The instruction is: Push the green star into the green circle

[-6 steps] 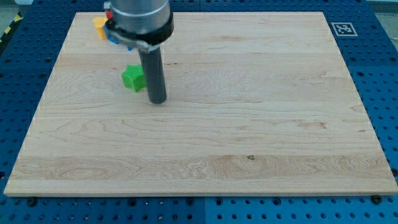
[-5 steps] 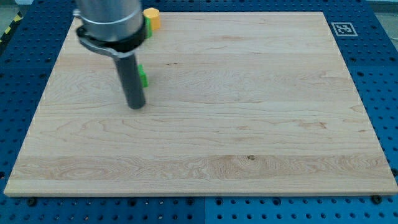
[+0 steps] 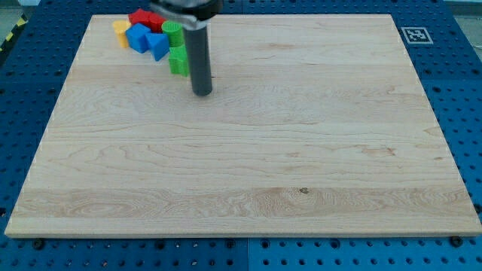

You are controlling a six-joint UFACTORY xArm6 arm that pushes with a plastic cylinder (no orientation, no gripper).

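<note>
The green star [image 3: 178, 62] lies near the view's top left, partly hidden behind my rod. It touches the green circle [image 3: 172, 31], which stands just above it. My tip [image 3: 202, 92] rests on the wooden board [image 3: 301, 150], just right of and below the green star, close beside it.
A cluster sits at the view's top left: a yellow block [image 3: 120, 32], two blue blocks [image 3: 138, 37] [image 3: 157, 46] and two red blocks [image 3: 142, 19]. A fiducial tag [image 3: 414, 34] marks the board's top right corner. Blue pegboard surrounds the board.
The green star has moved up the view to rest against the green circle. My rod has moved up and right, and its tip now stands at the star's lower right.
</note>
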